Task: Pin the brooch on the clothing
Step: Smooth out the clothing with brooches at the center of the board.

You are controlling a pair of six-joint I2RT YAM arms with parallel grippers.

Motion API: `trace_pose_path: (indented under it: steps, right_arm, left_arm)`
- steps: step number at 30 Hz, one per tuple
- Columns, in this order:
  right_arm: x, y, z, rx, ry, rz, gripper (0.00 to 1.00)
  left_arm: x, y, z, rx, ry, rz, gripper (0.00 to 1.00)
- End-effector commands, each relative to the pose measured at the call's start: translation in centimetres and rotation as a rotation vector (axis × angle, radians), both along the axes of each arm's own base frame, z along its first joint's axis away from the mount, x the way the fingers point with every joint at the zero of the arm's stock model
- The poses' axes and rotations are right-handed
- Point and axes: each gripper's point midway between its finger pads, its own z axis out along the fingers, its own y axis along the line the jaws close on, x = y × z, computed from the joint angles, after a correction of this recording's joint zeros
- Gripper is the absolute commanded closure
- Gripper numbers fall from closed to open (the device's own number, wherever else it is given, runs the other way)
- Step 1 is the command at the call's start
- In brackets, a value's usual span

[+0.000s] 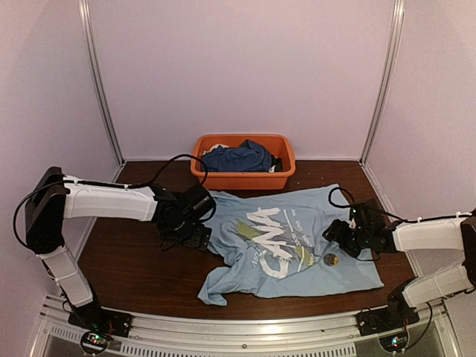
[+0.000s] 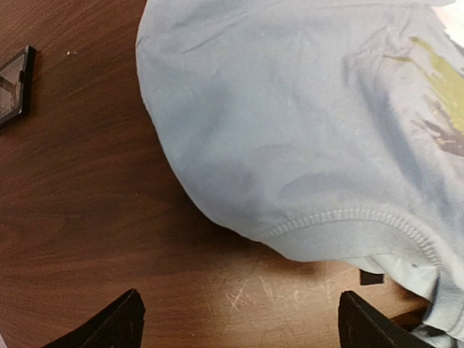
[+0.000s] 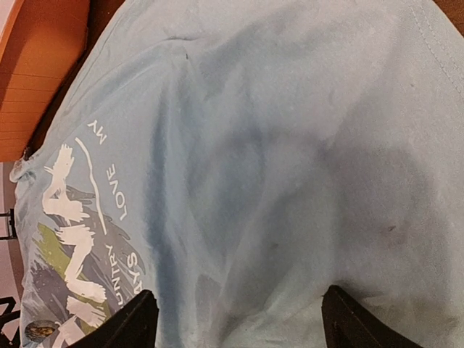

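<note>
Since the T-shirt (image 1: pixel 349 275) lies spread flat on the worktop (image 1: pixel 126 268) with the brooch (image 1: pixel 331 259) sitting on it beside the chest print, the left pincer (image 2: pixel 239 322) and right pincer (image 3: pixel 235 322) hover spread and empty at its edges, seemingly ready to steady the cloth.

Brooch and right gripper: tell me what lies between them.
Only light blue cloth of the shirt lies between the brooch and the right gripper, nothing else. The top view shows this.
</note>
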Motion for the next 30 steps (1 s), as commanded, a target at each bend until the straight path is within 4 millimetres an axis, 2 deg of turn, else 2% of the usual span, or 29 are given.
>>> trace_pose_path:
  steps: [1,4,7,11,16,26,30]
  right_arm:
    - [-1.2,-1.0,-1.7,-0.018,0.062,-0.026,0.2]
    - [-1.4,-1.2,-1.7,-0.011,0.063,-0.041,0.2]
    - [-1.7,-1.9,-1.9,-0.026,0.069,-0.062,0.19]
    - [-1.9,-2.8,-1.9,-0.039,0.074,-0.096,0.19]
    - [-2.0,-3.6,-1.7,-0.051,0.075,-0.123,0.19]
    - [-2.1,-3.9,-2.1,-0.06,0.091,-0.122,0.19]
    - [-2.2,-3.9,-2.0,-0.059,0.088,-0.125,0.19]
  left_arm:
    - [-0.1,-2.8,1.4,-0.172,0.004,-0.005,0.06]
    - [-0.6,-4.5,1.7,-0.194,0.01,-0.041,0.06]
    - [-1.6,-5.7,1.2,-0.163,0.035,-0.087,0.05]
    - [-2.4,-6.0,-0.2,-0.109,0.06,-0.115,0.05]
    - [-1.7,-5.8,-0.8,-0.066,0.032,-0.098,0.04]
    - [1.3,-6.3,-0.3,0.034,-0.069,-0.06,0.02]
    - [1.5,-5.8,-1.9,0.114,-0.05,-0.063,0.02]
